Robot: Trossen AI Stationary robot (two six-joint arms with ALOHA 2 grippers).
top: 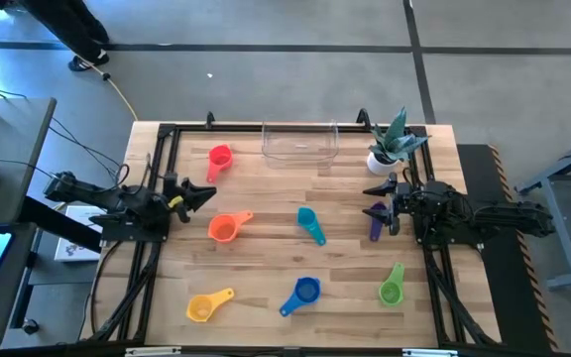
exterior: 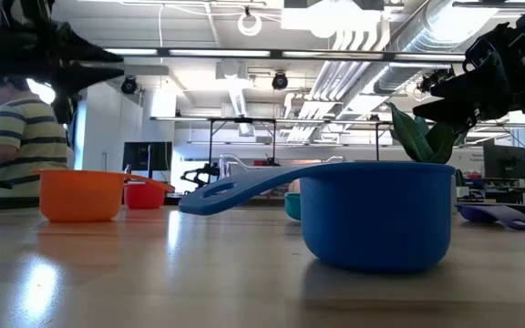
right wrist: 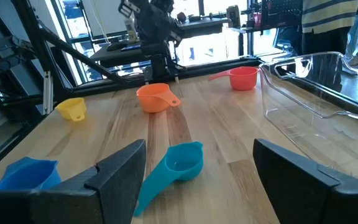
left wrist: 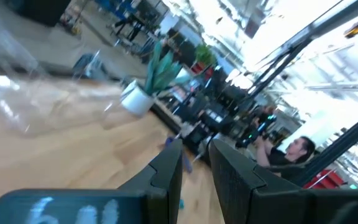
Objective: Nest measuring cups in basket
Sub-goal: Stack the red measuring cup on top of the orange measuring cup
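A: Measuring cups, high view: seven scattered on the bare table, none in the basket (top: 300, 145), which sits at upper centre; red cup (top: 219, 158) upper left of centre; orange cup (top: 227, 227) mid-left; teal cup (top: 310, 224) at centre; purple cup (top: 377, 221) right of centre, just beside the right gripper (top: 379, 198); yellow cup (top: 206, 304), blue cup (top: 302, 294) and green cup (top: 392, 286) along the lower edge.

B: Claws in that view? Left gripper (top: 200, 194) at mid-left, fingers a narrow gap apart, holding nothing; right gripper spread wide, also holding nothing; white plant pot (top: 382, 159) stands above it.

A: Low view: blue cup (exterior: 377, 214) fills the middle, wall upright, flat handle out to the left; orange cup (exterior: 80, 194) and red cup (exterior: 146, 192) far left; purple cup (exterior: 496, 214) low at right.

B: Judgement: thin hard plastic, light, stiff, probably slick; a pinch across the flat handle looks safer than one on the round wall, which may squirt out.

A: Left wrist view: fingers (left wrist: 166, 174) nearly together, nothing between; pot (left wrist: 137, 98) beyond; basket a clear blur at upper left.

B: Right wrist view: fingers (right wrist: 120, 165) wide apart, empty; teal cup (right wrist: 180, 161) lies between them, handle toward lower left; orange (right wrist: 155, 97), red (right wrist: 241, 78), yellow (right wrist: 72, 108) farther off; basket wall (right wrist: 303, 87) at right.
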